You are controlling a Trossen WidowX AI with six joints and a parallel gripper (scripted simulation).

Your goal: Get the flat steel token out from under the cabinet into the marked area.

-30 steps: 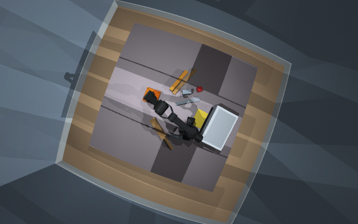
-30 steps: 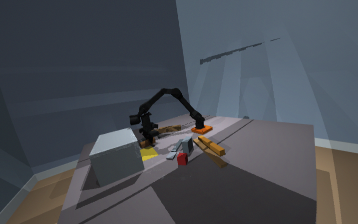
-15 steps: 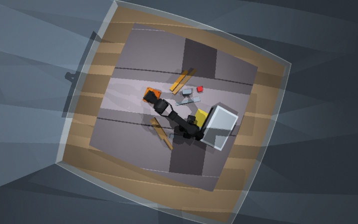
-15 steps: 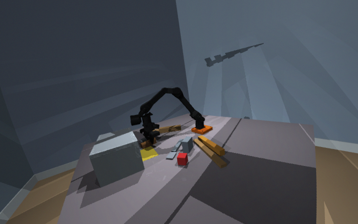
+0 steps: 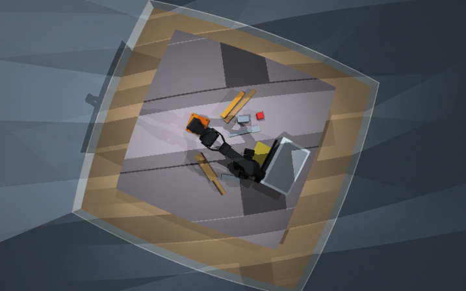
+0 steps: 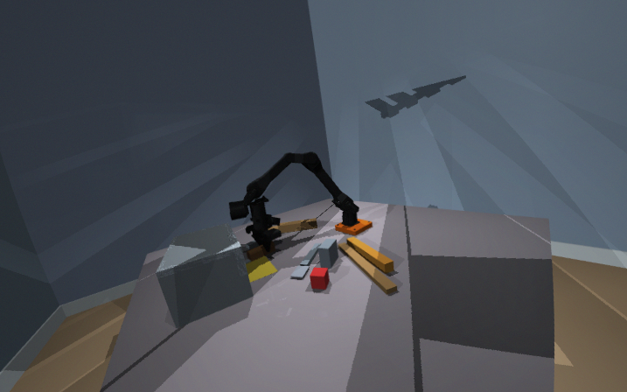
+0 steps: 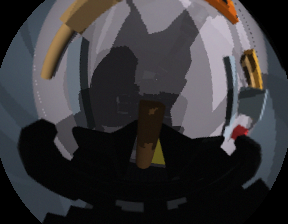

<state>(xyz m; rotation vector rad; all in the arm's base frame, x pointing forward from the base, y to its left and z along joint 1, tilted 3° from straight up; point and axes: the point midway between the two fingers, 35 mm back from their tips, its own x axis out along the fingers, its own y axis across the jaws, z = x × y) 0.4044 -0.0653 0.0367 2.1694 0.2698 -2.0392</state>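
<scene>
My gripper [image 5: 243,173] [image 6: 268,247] [image 7: 148,123] points down beside the cabinet's front and is shut on a brown wooden bar [image 6: 256,252] [image 7: 151,120]. The bar is low near the table; its far end is hidden. The grey, glassy-looking cabinet [image 5: 284,167] [image 6: 208,287] stands at the edge of the yellow marked area [image 5: 262,147] [image 6: 261,269] [image 7: 158,155]. The arm partly covers that area in the top view. I cannot make out the token or the vent slots.
A stepped wooden stick [image 5: 206,167] [image 6: 301,225] and a grey bar [image 5: 229,177] lie near the arm. Across from them are a thin grey bar with a pale plate [image 5: 255,128] [image 6: 299,272], an upright grey block [image 5: 243,119] [image 6: 327,253], a red cube [image 5: 260,115] [image 6: 319,278] and two wooden bars.
</scene>
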